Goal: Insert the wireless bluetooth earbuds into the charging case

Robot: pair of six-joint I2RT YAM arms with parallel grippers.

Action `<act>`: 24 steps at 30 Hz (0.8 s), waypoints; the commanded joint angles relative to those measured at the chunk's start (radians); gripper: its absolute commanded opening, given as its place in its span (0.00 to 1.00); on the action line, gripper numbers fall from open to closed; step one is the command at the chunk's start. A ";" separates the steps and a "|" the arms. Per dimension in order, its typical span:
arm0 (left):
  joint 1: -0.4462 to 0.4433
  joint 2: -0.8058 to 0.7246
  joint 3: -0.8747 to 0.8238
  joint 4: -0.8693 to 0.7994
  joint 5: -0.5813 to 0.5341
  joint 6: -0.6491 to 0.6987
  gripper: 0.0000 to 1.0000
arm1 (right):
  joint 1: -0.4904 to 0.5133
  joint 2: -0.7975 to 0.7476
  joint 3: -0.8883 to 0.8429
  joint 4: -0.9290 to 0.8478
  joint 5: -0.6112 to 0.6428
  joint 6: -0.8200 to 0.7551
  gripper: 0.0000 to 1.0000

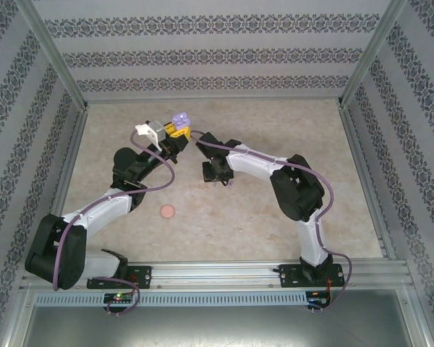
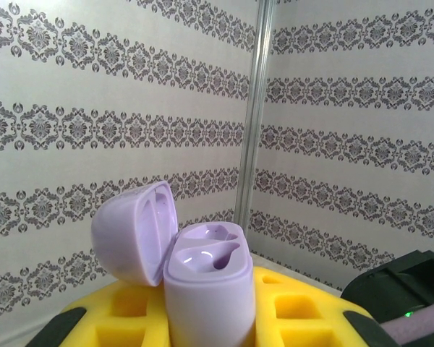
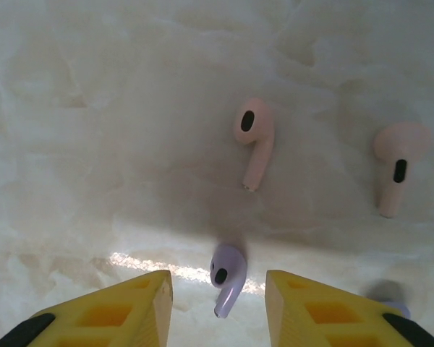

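Observation:
My left gripper [image 2: 210,314] is shut on the purple charging case [image 2: 206,285]. It holds the case upright between its yellow fingers [image 2: 304,311], with the lid [image 2: 134,231] swung open to the left and both sockets empty. From above, the case [image 1: 179,117] is raised at the table's far middle. My right gripper [image 3: 218,283] is open just above the table [image 3: 94,144]. A purple earbud [image 3: 228,277] lies between its yellow fingertips [image 3: 141,303], touching neither. Two pale pink earbuds [image 3: 253,137] [image 3: 396,163] lie farther off. A second purple piece [image 3: 385,293] peeks out beside the right finger.
A small pink disc [image 1: 167,211] lies on the table in front of the left arm. A white object [image 1: 148,131] sits just left of the held case. Patterned walls and metal frame posts [image 2: 254,116] enclose the table.

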 commanded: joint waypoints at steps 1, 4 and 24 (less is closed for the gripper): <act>0.015 -0.023 -0.011 0.074 0.011 -0.023 0.00 | 0.010 0.029 0.031 -0.033 0.039 -0.017 0.38; 0.016 -0.022 -0.011 0.071 0.011 -0.026 0.00 | 0.009 0.044 0.041 -0.033 0.042 -0.018 0.36; 0.018 -0.014 -0.015 0.061 0.015 -0.027 0.00 | 0.010 0.097 0.063 -0.036 0.052 -0.030 0.32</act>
